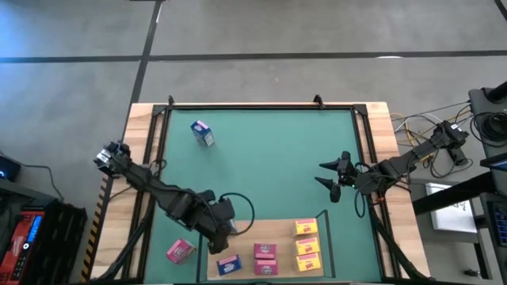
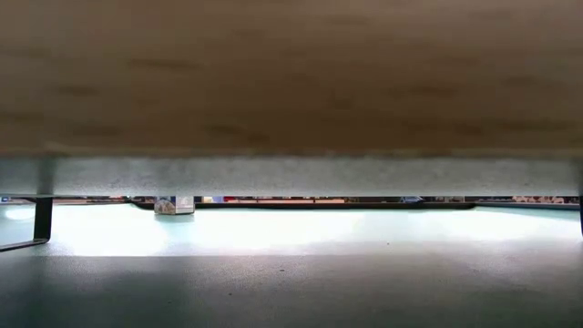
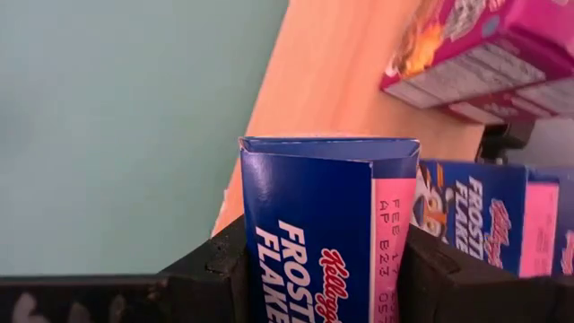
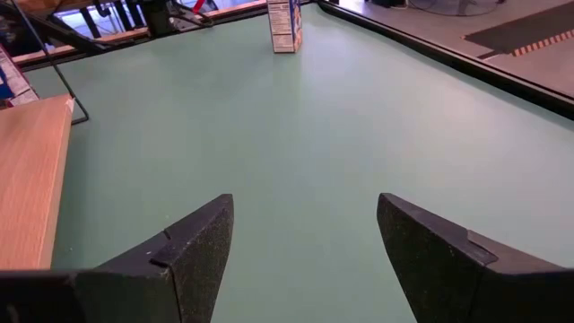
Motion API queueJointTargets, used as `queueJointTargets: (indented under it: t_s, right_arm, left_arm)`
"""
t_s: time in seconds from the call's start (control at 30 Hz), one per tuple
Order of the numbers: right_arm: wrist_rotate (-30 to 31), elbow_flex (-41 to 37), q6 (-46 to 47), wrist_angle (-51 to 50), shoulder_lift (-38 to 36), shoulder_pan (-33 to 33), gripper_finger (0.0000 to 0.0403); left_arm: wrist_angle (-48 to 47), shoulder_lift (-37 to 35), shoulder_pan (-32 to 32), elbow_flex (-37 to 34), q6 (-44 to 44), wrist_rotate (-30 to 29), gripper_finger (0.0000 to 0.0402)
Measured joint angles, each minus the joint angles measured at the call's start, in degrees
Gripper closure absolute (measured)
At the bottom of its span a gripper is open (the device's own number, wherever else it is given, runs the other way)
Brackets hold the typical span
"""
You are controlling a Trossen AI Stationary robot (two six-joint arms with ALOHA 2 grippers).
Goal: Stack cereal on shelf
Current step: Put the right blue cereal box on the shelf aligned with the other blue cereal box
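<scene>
From above, the flat light-wood shelf board (image 1: 277, 233) carries three yellow cardboard cereal boxes (image 1: 306, 244), two pink boxes (image 1: 265, 258) and one blue box (image 1: 229, 264); another pink box (image 1: 180, 251) lies just beside its left edge, a lone blue box (image 1: 202, 133) stands well apart on the green mat (image 1: 261, 158), and the right gripper (image 1: 331, 176) waits spread near the shelf's right end. The left wrist view shows the left gripper (image 3: 323, 269) clenched on a blue Frosted Flakes box (image 3: 327, 224) at the shelf's edge. The right wrist view shows the distant blue box and open fingers (image 4: 188, 247).

The mat (image 1: 269, 166) was green. The shelf (image 1: 245, 237) was light wood. It held yellow boxes (image 1: 307, 244), pink boxes (image 1: 265, 259) and a blue box (image 1: 229, 265).
</scene>
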Motion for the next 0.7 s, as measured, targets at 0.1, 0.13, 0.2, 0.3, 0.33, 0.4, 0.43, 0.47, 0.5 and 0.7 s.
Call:
queueJointTargets:
  t_s: [0.1, 0.13, 0.2, 0.3, 0.33, 0.4, 0.43, 0.47, 0.5, 0.7]
  right_arm:
    - [0.0, 0.0, 0.0, 0.0, 0.0, 0.0, 0.0138]
    - [0.0, 0.0, 0.0, 0.0, 0.0, 0.0, 0.0138]
    - [0.0, 0.0, 0.0, 0.0, 0.0, 0.0, 0.0138]
    - [0.0, 0.0, 0.0, 0.0, 0.0, 0.0, 0.0138]
    - [0.0, 0.0, 0.0, 0.0, 0.0, 0.0, 0.0138]
    - [0.0, 0.0, 0.0, 0.0, 0.0, 0.0, 0.0138]
    - [0.0, 0.0, 0.0, 0.0, 0.0, 0.0, 0.0138]
    - [0.0, 0.0, 0.0, 0.1, 0.0, 0.0, 0.0138]
    - [0.0, 0.0, 0.0, 0.1, 0.0, 0.0, 0.0138]
    - [0.0, 0.0, 0.0, 0.1, 0.0, 0.0, 0.0138]
  left_arm:
    - [1.3, 0.0, -1.2, -0.8, 0.0, 0.2, 0.0247]
    - [1.9, 0.0, -1.7, -1.0, 0.3, 0.2, 0.0247]
    - [2.8, 0.0, -2.5, -1.1, 1.4, 0.2, 0.0247]
    - [4.5, 0.5, -3.1, -1.1, 2.3, 0.2, 0.0247]
    - [4.7, 0.9, -3.2, -1.1, 2.4, 0.3, 0.0247]
    - [5.2, 1.8, -3.1, -1.1, 2.5, 0.3, 0.0247]
    - [5.6, 2.2, -3.1, -1.1, 2.7, 0.3, 0.0247]
    - [5.7, 2.6, -3.1, -1.1, 2.9, 0.2, 0.0247]
    - [5.7, 2.9, -3.1, -1.1, 3.1, 0.2, 0.0247]
    - [7.4, 3.7, -3.1, -1.1, 3.0, 0.2, 0.0247]
